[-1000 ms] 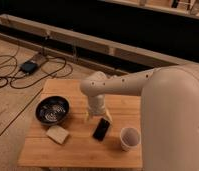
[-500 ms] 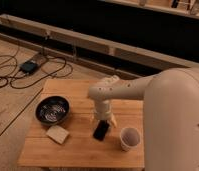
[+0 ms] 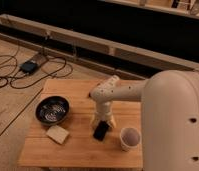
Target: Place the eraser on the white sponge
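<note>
The end effector (image 3: 102, 123), grip state impossible to tell, hangs over the eraser (image 3: 100, 131) lying on the tabletop (image 3: 83, 150) near the white sponge (image 3: 58, 134); stiff, light, probably slippery, it is best pinched across its narrow edges.

A robotics lab or test area is being suggested here, not a home. A small wooden table (image 3: 78, 152) is being used as a work stand on a plank floor (image 3: 8, 112), black cables (image 3: 10, 76) and a power box (image 3: 29, 66) are being left lying there, and the gripper (image 3: 102, 121) of a cream robot arm (image 3: 143, 92) is being held low over the table's middle.
</note>
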Robot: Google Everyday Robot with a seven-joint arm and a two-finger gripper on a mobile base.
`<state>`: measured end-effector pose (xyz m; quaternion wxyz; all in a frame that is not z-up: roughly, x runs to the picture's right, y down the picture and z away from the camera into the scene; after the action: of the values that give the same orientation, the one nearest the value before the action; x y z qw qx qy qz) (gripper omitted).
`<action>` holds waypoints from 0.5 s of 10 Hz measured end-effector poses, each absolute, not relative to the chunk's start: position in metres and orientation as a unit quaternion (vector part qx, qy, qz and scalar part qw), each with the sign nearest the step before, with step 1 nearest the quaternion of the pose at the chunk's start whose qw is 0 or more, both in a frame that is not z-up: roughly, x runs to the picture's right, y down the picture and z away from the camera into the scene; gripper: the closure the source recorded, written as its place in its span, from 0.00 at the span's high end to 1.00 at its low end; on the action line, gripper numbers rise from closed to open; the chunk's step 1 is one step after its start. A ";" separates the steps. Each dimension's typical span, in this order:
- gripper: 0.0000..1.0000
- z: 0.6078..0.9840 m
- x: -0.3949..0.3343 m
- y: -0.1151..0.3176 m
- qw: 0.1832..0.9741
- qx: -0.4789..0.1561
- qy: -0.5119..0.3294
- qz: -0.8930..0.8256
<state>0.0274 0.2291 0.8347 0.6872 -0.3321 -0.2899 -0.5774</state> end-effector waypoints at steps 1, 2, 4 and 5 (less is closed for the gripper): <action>0.75 0.839 0.027 0.228 0.688 -0.329 -0.292 -0.577; 0.64 0.842 0.026 0.226 0.689 -0.325 -0.293 -0.578; 0.46 0.843 0.026 0.222 0.688 -0.321 -0.296 -0.580; 0.36 0.843 0.025 0.219 0.686 -0.318 -0.297 -0.582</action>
<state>0.0255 0.2192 0.8426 0.6865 -0.3178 -0.2974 -0.5825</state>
